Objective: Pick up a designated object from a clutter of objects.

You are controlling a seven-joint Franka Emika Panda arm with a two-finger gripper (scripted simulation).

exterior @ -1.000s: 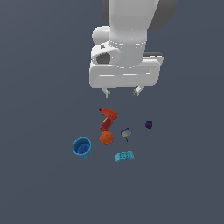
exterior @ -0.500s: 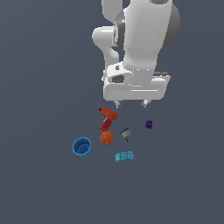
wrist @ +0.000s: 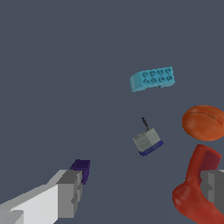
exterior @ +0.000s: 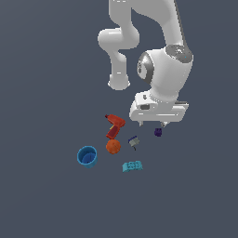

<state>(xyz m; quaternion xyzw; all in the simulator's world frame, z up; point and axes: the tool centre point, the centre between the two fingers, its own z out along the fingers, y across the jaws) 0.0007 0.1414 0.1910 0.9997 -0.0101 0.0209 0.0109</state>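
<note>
The designated object, a tiny dark purple lump [exterior: 158, 132], lies on the floor at the clutter's edge on the exterior view's right. My gripper [exterior: 152, 124] hangs open and empty just above it. In the wrist view the purple lump [wrist: 81, 168] sits right by the tip of one finger [wrist: 70, 192], not between the two. The other finger [wrist: 214, 186] is over the red drill-like tool [wrist: 197, 192]. The gripper [wrist: 142, 188] holds nothing.
The red drill-like tool [exterior: 114, 126], orange ball [exterior: 113, 146], blue cup [exterior: 87, 156], teal flat block [exterior: 132, 166] and grey-and-blue piece [exterior: 134, 142] lie toward the exterior view's left of the lump. The wrist view shows the teal block [wrist: 152, 78], ball [wrist: 204, 122] and grey-and-blue piece [wrist: 147, 141].
The arm has swung toward the exterior view's right and come down, bringing the open gripper from above the drill to just above the purple lump. The objects have not moved.
</note>
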